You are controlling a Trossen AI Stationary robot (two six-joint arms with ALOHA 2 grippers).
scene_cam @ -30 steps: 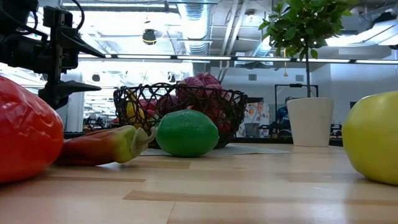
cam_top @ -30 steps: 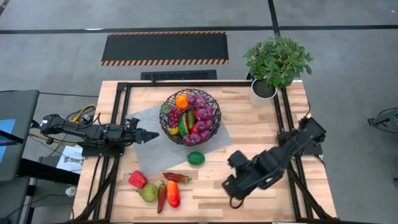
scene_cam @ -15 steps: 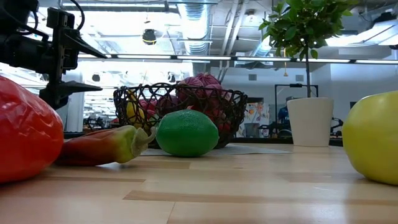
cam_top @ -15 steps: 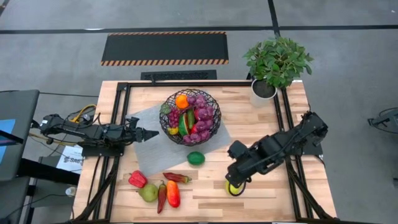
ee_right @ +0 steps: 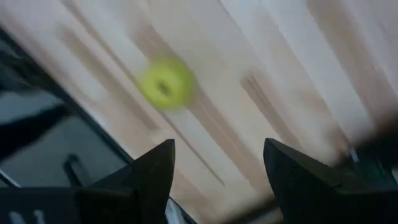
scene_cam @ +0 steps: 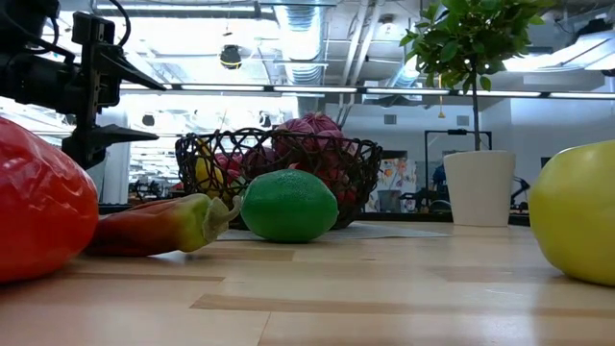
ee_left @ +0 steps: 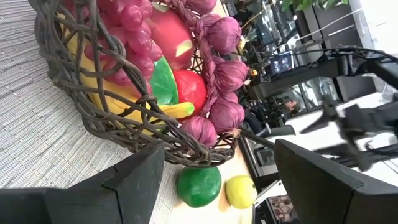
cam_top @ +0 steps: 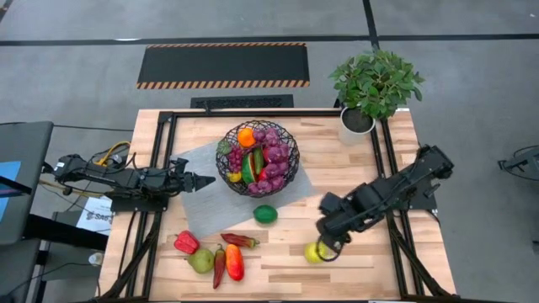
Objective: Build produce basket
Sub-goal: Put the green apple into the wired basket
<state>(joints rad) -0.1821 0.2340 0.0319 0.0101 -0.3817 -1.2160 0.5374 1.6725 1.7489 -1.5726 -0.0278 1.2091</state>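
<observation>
The black wire basket (cam_top: 257,157) sits on a grey mat, filled with purple grapes, an orange, a banana and red and green pieces; it also shows in the low view (scene_cam: 279,163) and the left wrist view (ee_left: 118,118). A lime (cam_top: 265,214) rests on the table just near of it. A yellow-green apple (cam_top: 314,252) lies on the wood near the near edge. My right gripper (cam_top: 331,243) hovers open beside and above the apple (ee_right: 165,85). My left gripper (cam_top: 200,180) stays open over the mat, left of the basket.
Near the near-left corner lie a red pepper (cam_top: 186,242), a pear (cam_top: 200,261), chillies (cam_top: 240,240) and an orange-red pepper (cam_top: 234,263). A leafy plant in a white pot (cam_top: 358,120) stands at the far right. Black frame rails run along both sides.
My right gripper has drawn back from above the yellow-green apple toward the table's right and far side, uncovering it. The apple stays where it was on the wood. The left arm and the basket have kept still.
</observation>
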